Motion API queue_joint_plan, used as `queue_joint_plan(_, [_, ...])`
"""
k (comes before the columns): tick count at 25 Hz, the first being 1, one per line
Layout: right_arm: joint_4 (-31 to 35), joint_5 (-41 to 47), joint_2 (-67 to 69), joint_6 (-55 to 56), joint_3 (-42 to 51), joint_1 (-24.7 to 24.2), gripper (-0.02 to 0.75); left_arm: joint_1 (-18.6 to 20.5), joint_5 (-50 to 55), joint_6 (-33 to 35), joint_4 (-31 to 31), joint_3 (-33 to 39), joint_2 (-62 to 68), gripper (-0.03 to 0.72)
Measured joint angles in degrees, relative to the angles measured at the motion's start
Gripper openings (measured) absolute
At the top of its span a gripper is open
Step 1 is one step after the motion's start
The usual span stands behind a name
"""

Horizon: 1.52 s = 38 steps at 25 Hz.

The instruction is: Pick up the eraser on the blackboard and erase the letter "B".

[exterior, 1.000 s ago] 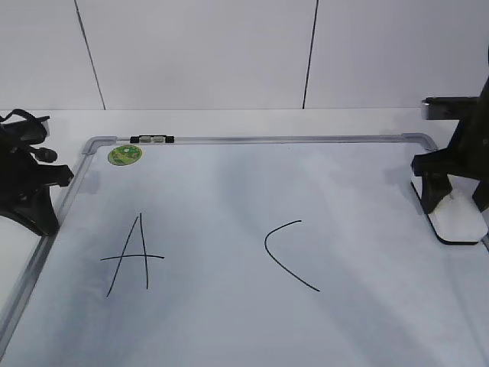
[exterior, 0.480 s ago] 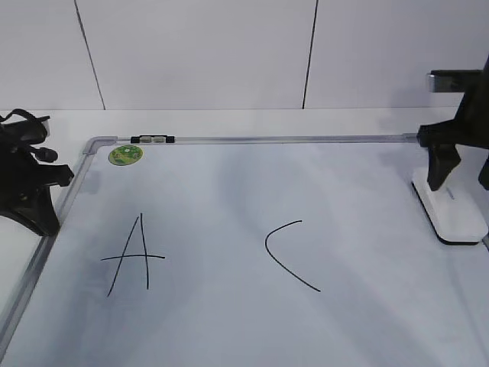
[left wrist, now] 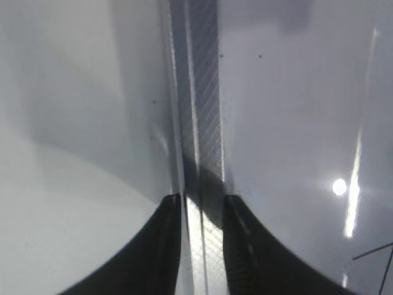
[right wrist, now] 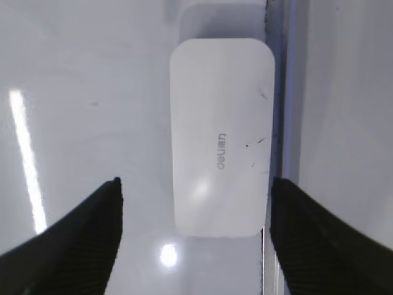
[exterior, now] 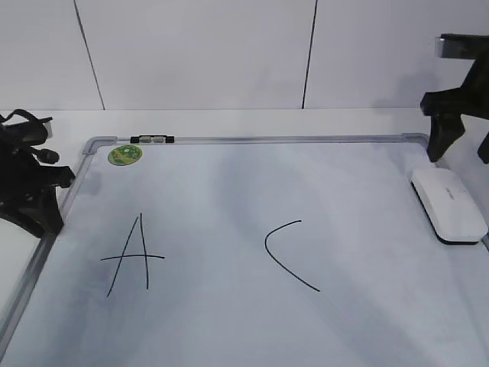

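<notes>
The white eraser (exterior: 449,205) lies flat on the blackboard (exterior: 229,206) at its right edge, and it also shows in the right wrist view (right wrist: 221,135). My right gripper (exterior: 461,157) is open and empty, raised above the eraser's far end, its fingers (right wrist: 193,190) spread wider than the eraser. My left gripper (exterior: 42,222) rests at the board's left edge, with its fingers (left wrist: 201,200) close together over the grey frame (left wrist: 202,92). No letter "B" is in view; only a black "A" (exterior: 134,256) and a black "C" (exterior: 289,256) show.
A round green sticker (exterior: 124,154) and a small black-and-silver marker (exterior: 152,140) sit at the board's far left corner. The board frame (right wrist: 276,92) runs just right of the eraser. A white wall stands behind the table.
My right gripper was down around the eraser one second ago. It has let go and risen up and back, leaving the eraser lying on the board. The left arm has not moved.
</notes>
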Motion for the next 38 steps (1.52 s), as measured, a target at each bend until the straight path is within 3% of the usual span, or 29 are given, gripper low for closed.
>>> queue_joint_plan(5, [1.36,0.14,-3.87,0.0,0.0,0.0,0.591,-0.21,0.36,-0.74,1.95,0.18,-1.06,0.229])
queue_joint_plan(16, [5.07,0.93,-17.16,0.04,0.74,0.0,0.59,-0.21,12.29,-1.47,10.61,0.37,-8.92,0.238])
queue_joint_plan(29, [7.0,1.78,-49.04,0.14,23.96,0.0,0.589,-0.21,13.32,-1.6,8.87,9.96,-26.32,0.238])
queue_joint_plan(38, [6.61,2.71,-73.31,-0.76,32.41,0.0,0.588,-0.21,13.65,-1.5,6.28,13.47,-41.27,0.238])
